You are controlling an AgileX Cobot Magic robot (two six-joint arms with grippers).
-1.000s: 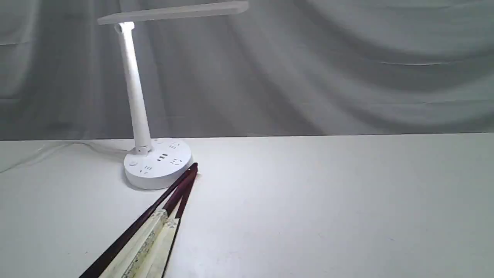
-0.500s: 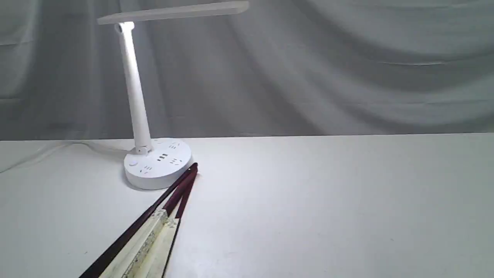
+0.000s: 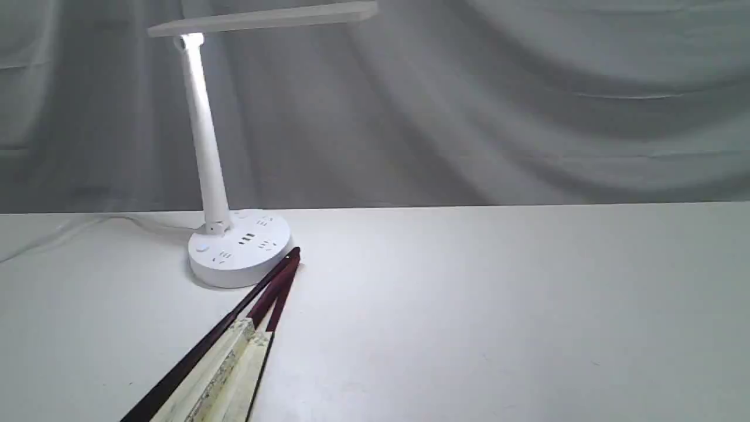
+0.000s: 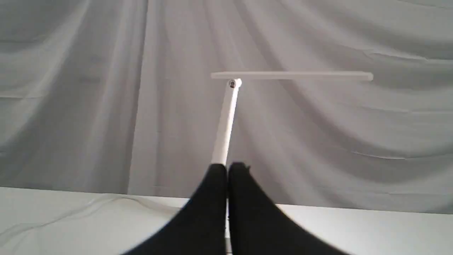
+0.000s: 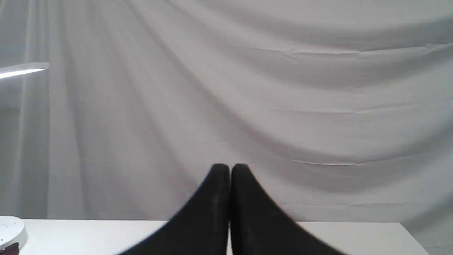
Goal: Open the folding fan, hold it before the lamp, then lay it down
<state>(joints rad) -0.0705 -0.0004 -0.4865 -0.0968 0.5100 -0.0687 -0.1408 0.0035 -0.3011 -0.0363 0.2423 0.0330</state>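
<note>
The folding fan (image 3: pixel 234 351) lies nearly closed on the white table, its maroon pivot end touching the lamp's round base and its cream leaf running off the lower left edge of the exterior view. The white lamp (image 3: pixel 202 135) stands at back left, light bar lit. Neither gripper appears in the exterior view. My left gripper (image 4: pixel 227 168) is shut and empty, raised, facing the lamp post (image 4: pixel 224 127). My right gripper (image 5: pixel 230 168) is shut and empty too, facing the curtain; the lamp's base (image 5: pixel 9 228) and bar tip (image 5: pixel 24 69) show at that view's edge.
A grey draped curtain (image 3: pixel 498 99) hangs behind the table. The lamp's cable (image 3: pixel 88 225) trails left along the table's back. The white table (image 3: pixel 498 305) stretches to the right of the fan.
</note>
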